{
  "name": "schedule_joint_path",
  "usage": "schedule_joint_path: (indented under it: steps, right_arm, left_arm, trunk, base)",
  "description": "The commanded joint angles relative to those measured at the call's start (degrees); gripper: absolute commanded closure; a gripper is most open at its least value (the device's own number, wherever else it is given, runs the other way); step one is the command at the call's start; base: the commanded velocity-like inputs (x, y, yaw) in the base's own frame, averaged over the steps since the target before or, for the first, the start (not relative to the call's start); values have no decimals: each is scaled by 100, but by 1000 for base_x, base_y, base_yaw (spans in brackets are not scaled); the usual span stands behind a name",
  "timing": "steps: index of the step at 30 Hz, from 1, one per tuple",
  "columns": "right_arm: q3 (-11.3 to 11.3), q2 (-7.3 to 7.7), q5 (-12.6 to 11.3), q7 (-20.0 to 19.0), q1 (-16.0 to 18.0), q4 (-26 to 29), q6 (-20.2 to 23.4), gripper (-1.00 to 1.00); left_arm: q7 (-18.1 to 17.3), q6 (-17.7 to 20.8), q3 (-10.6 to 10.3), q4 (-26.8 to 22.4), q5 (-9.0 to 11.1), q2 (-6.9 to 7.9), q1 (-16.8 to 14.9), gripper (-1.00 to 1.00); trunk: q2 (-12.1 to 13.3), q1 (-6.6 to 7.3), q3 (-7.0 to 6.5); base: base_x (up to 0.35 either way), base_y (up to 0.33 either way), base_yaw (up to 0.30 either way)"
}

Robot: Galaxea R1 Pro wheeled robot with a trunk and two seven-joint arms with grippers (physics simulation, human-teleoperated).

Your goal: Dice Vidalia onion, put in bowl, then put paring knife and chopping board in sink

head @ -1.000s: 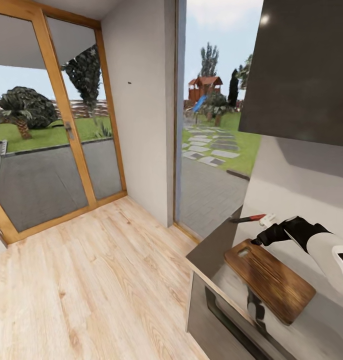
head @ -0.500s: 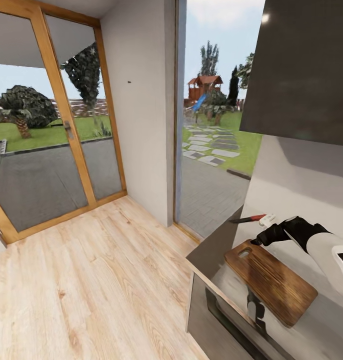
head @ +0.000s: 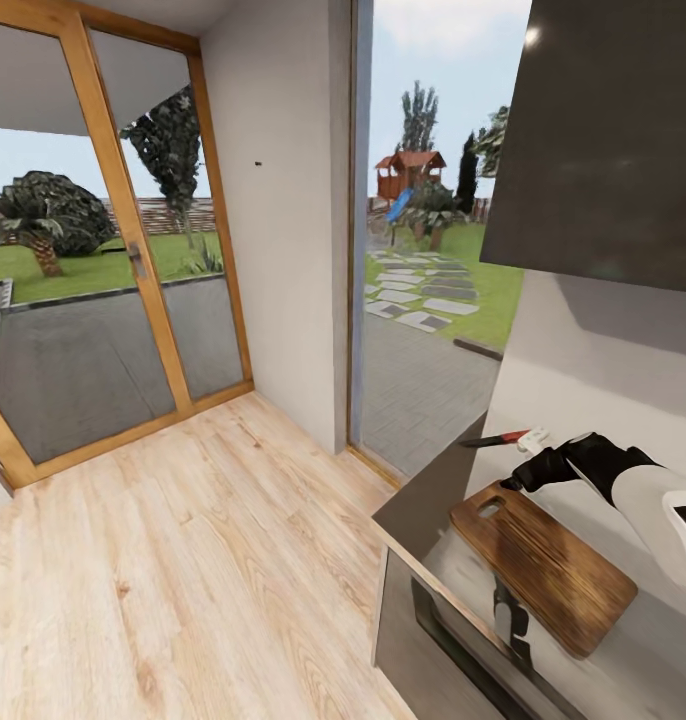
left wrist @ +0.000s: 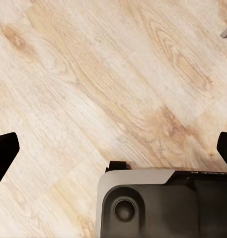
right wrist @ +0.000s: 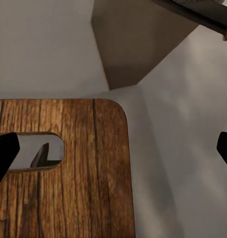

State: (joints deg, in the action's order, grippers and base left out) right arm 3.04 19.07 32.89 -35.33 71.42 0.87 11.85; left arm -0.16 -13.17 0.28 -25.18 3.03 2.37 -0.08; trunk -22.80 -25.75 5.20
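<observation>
Hovered over the handle end of the chopping board (head: pixel 543 565), the right pincer (head: pixel 520 480), fingers spread wide in the right wrist view, nothing between them; seemingly poised there for a reach to either tool. Lay flat on the grey worktop (head: pixel 423 505) near its corner, that board, slotted grip hole turned toward the pincer and directly beneath it; brown grain and rounded corner plain in the right wrist view (right wrist: pixel 68 173). Rested just beyond the pincer tips, toward the wall, the paring knife (head: pixel 495 438); dark blade pointing away from the arm, red handle nearest it; apart from the board, not touching the fingers. Hung over bare wooden floor (left wrist: pixel 113 84), the left pincer (left wrist: pixel 113 148), likewise wide open and empty, probably parked out of the way.
</observation>
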Motion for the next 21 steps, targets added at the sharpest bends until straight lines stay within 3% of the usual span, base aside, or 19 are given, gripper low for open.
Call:
schedule_joint_path:
  steps: [1, 21]
  right_arm:
    - [30, 1, -31, -26, 4, 9, 36, -100]
    - [30, -8, -32, -26, -1, 9, 36, -100]
  left_arm:
    - [-2, -10, -2, -4, 31, 0, -1, -100]
    - [-2, -10, -2, 88, 31, 0, -1, -100]
  trunk:
    - [-12, -4, 12]
    - [-12, -4, 87]
  base:
    - [0, 0, 0]
    - [0, 0, 0]
